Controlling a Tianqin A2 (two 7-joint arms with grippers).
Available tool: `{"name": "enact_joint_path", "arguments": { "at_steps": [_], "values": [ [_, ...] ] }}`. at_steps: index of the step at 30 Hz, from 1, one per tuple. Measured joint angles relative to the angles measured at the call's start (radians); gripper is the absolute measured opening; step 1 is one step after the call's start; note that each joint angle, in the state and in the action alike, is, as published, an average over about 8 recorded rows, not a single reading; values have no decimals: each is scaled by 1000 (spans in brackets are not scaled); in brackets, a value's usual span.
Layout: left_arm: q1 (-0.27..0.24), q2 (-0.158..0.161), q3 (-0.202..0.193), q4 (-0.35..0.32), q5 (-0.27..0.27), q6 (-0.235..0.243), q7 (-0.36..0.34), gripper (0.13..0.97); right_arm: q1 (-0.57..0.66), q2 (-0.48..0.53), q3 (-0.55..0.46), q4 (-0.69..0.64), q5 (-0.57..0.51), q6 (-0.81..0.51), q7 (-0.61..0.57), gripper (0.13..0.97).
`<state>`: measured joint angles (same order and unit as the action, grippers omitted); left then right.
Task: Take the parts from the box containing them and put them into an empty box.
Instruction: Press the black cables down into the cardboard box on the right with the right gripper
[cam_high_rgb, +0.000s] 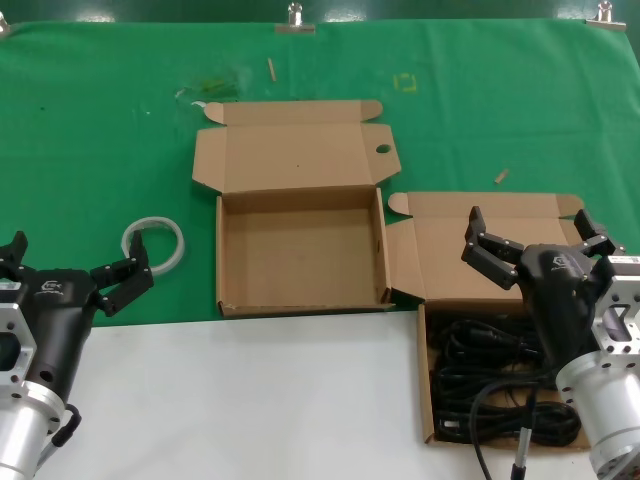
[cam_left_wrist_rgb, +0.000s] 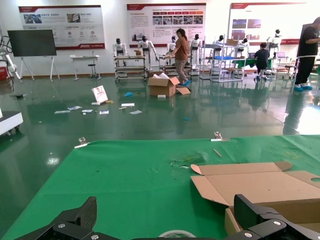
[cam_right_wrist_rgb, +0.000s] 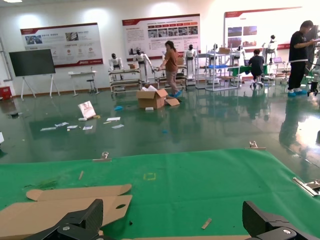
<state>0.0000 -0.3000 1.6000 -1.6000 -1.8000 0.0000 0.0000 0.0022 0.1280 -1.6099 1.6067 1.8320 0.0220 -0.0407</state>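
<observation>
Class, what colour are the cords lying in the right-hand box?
Black; the cords show best in the head view.

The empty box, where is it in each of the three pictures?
Head view: the empty box lies in the middle, open, lid flap back.
Left wrist view: its lid and tabs show low on the right.
Right wrist view: only its lid shows, low on the left.
Shared landmark: the green cloth under it.

Cords (cam_high_rgb: 500, 385) lie in the box (cam_high_rgb: 425, 400) under the right pincer (cam_high_rgb: 532, 243); empty box (cam_high_rgb: 300, 250) to its left.
</observation>
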Motion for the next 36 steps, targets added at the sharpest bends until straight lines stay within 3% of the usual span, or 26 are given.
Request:
{"name": "enact_joint_path", "arguments": {
  "at_steps": [36],
  "values": [
    [0,0,0,0,0,0,0,965,0,0,0,0,0,0,0,966]
  ]
}}
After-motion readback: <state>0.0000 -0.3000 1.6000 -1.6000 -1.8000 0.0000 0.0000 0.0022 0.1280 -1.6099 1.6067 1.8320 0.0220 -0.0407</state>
